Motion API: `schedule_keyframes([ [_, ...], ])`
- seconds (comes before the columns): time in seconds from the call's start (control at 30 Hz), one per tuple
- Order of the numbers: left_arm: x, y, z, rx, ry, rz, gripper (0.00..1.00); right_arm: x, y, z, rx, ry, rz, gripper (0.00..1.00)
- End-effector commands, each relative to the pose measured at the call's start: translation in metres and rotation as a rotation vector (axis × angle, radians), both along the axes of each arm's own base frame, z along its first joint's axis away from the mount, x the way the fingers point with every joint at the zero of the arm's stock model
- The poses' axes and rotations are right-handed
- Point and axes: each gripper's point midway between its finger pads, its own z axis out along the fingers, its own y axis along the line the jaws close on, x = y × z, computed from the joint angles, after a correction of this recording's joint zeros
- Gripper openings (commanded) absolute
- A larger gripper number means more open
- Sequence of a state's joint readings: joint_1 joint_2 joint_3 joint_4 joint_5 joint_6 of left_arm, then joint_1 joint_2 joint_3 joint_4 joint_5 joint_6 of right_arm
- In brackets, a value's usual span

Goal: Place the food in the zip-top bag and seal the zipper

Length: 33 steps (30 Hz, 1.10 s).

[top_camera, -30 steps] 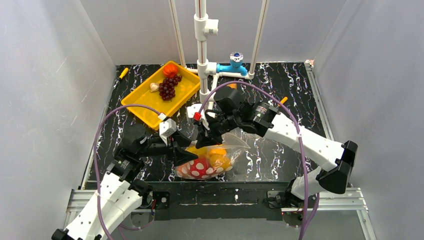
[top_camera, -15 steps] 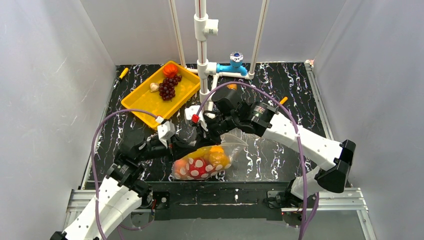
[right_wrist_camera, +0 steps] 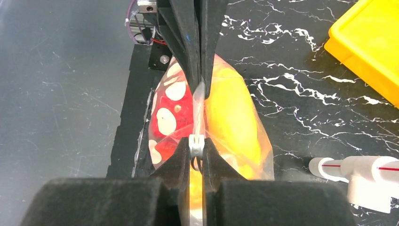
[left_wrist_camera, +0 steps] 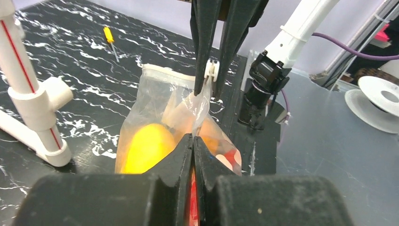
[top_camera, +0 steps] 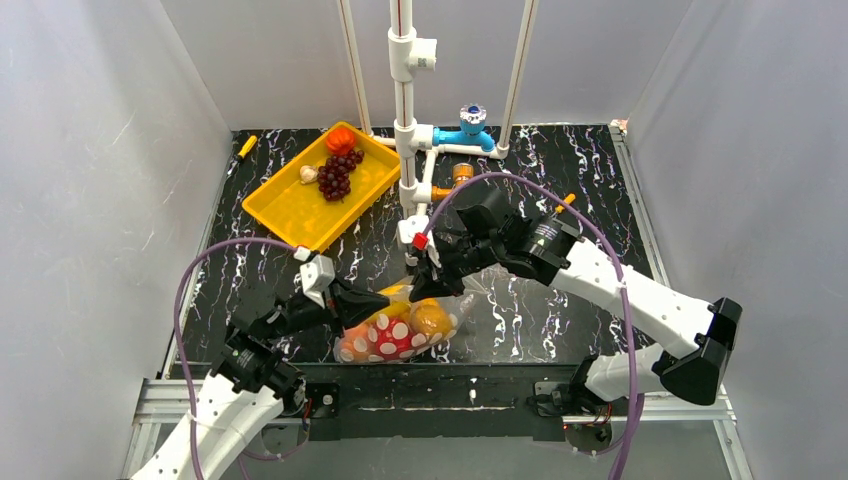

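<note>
the tray (top_camera: 290, 215), well beyond both grippers, holds grapes (top_camera: 336, 172) and two more foods, but loading looks finished. the bag (top_camera: 400, 330) hangs between the grippers, with yellow food (right_wrist_camera: 233, 117) and red inside. the left gripper (left_wrist_camera: 193, 141) pinches its mouth edge. the right gripper (right_wrist_camera: 196, 149) clamps the zipper (left_wrist_camera: 203, 101), not yet sealed.

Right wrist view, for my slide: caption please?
Right gripper on zipper slider, left gripper pinching zip-top bag of food.

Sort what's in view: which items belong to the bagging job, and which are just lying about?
Job: zip-top bag, zipper, bagged food, left hand, right hand.
Lying about: white pipe stand, blue valve, yellow-handled tool; grapes, garlic and red fruit in the yellow tray.
</note>
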<state>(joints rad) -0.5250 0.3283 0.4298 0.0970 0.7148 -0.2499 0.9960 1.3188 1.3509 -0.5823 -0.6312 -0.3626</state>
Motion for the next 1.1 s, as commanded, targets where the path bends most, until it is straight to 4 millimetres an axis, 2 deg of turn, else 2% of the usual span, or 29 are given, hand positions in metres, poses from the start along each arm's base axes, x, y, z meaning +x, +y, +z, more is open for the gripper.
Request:
schedule_keyframes([
  [0.0,-0.011,-0.01,0.023,0.011,0.027,-0.13,0.26,0.001,0.003,0.018,-0.005,0.008,-0.011,0.01],
  [0.1,-0.014,-0.011,0.033,0.026,0.02,-0.152,0.57,0.004,0.01,0.023,0.001,-0.006,-0.002,0.01],
  [0.17,-0.014,-0.01,0.038,0.025,-0.003,-0.146,0.65,0.005,0.013,0.026,0.001,-0.008,0.009,0.01],
  [0.23,-0.013,-0.011,0.04,0.029,-0.003,-0.156,0.65,0.005,0.017,0.027,-0.004,-0.008,0.018,0.01],
  [0.33,-0.013,-0.016,0.044,0.024,0.006,-0.193,0.6,0.005,0.02,0.026,-0.011,-0.009,0.024,0.01],
  [0.53,-0.003,-0.017,0.048,0.006,-0.01,-0.157,0.47,0.004,0.019,0.023,-0.021,-0.013,0.028,0.01],
  [0.8,0.007,-0.018,0.042,0.046,-0.004,-0.127,0.03,0.0,0.022,0.025,-0.018,-0.026,0.035,0.01],
  [0.83,0.009,-0.017,0.041,0.054,-0.006,-0.11,0.0,0.0,0.022,0.024,-0.02,-0.029,0.032,0.01],
  [0.97,0.018,-0.007,0.037,0.088,-0.004,-0.014,0.0,0.0,0.022,0.024,-0.026,-0.033,0.022,0.01],
  [1.07,0.04,0.017,0.039,0.063,-0.007,0.224,0.0,0.007,0.017,0.014,-0.061,-0.052,-0.015,0.01],
])
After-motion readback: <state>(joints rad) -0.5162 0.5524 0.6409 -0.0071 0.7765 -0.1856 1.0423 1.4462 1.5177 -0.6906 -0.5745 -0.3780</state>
